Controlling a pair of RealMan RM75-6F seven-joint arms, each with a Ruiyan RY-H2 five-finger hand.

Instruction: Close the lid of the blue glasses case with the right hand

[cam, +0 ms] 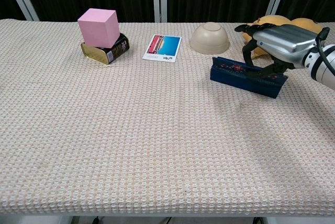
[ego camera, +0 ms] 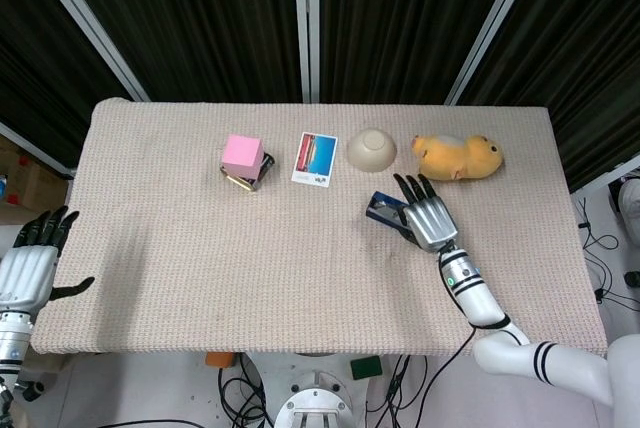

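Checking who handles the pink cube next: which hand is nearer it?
Right. The left hand hangs off the table's near-left edge; the right hand holds the blue glasses case, nearer to the pink cube.

Pink cube (cam: 98, 26) (atop a tin (cam: 105, 50)), card (cam: 162, 48), bowl (cam: 209, 37).

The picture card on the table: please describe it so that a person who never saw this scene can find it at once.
On the far half of the beige table, a row of things runs from left to right. The picture card lies flat between the pink cube on its left and the upturned beige bowl on its right. It alone is thin and flat, white-edged, with a red and blue image.
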